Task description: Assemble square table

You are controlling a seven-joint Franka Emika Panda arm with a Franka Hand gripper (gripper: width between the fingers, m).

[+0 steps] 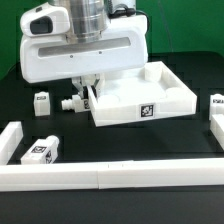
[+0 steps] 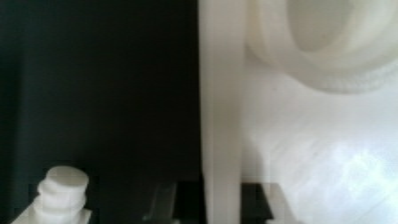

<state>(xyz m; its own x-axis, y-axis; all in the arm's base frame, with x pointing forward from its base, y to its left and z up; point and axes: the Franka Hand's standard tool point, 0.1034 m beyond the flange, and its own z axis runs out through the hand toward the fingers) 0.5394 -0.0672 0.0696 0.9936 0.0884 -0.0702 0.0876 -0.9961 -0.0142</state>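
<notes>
Exterior view. Pincer (image 1: 88, 95) lowered beneath the bulky white hand (image 1: 85, 45), clenched on the raised rim of the square slab (image 1: 120, 112), at the slab's edge toward the exterior view's left. Slab held up above the black table (image 1: 120, 145), rim upward, stretching away from the pincer toward the exterior view's right, with a tag (image 1: 147, 111) on its camera-facing wall. Just beside the pincer, on the exterior view's left of it, the nearest leg (image 1: 72, 102), lying down, threaded end pointing away from the pincer. Farther out the same way, a second leg (image 1: 42, 103), tag toward the camera. Nearer the camera than the pincer, a third leg (image 1: 40, 150), lying close to the low white wall (image 1: 110, 178). Well apart from the pincer, past the slab at the exterior view's right edge, a fourth leg (image 1: 217, 102).

Wrist view. Fingers (image 2: 267, 205) dark and blurred, one on each side of the slab's rim wall (image 2: 217, 100), no gap visible between them and the wall. Round corner socket (image 2: 329, 40) on the slab's inner side, ahead of the pincer. On the outer side, over the dark table, the nearest leg's threaded tip (image 2: 63, 195), near the pincer, apart from the rim.
</notes>
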